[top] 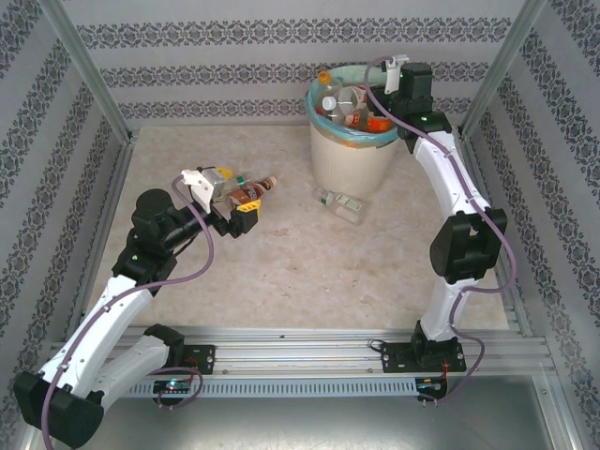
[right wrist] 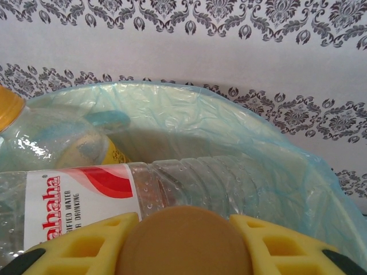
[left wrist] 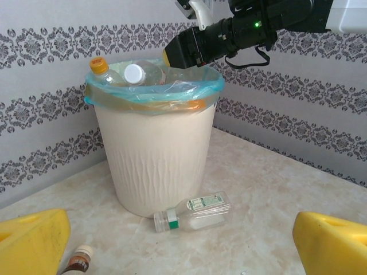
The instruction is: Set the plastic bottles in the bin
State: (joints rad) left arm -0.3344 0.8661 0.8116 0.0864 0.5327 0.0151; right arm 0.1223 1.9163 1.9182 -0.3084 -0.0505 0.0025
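Upper centre of the overhead view: bin (top: 349, 159), cream-white, teal bag folded over its rim, standing upright on the marbled table (top: 281, 267) near the back wall.
Bin contents: bottles piled up to the rim. An orange-capped bottle (left wrist: 98, 66) and a white-capped bottle (left wrist: 135, 73) poke above the bag at the left of the rim in the left wrist view.
Right gripper (right wrist: 183, 246): comes in over the bin mouth from the upper right of the overhead view. Its yellow fingers (right wrist: 86, 246) are partly closed and sit tight on both sides of the round end of a tan-ended bottle (right wrist: 183, 226), so it has hold of that bottle, inside the bag.
Behind that grip: a water bottle (right wrist: 80, 200) with a red-and-white label lies crosswise in the bin, lower left of the right wrist view.
Left gripper (top: 244, 210): left of centre in the overhead view, high over the table, well apart from the bin. Its jaws are spread wide and grip nothing.
Between the left fingers: a dark brown bottle (top: 257, 190) lies on its side on the table, cream cap toward the bin, just beside the finger at the lower left of the left wrist view. Whether they touch, I cannot tell.
Foot of the bin: a clear bottle (left wrist: 192, 211) with a green-and-white label lies on its side just beside the bin wall, cap toward the left of the left wrist view.
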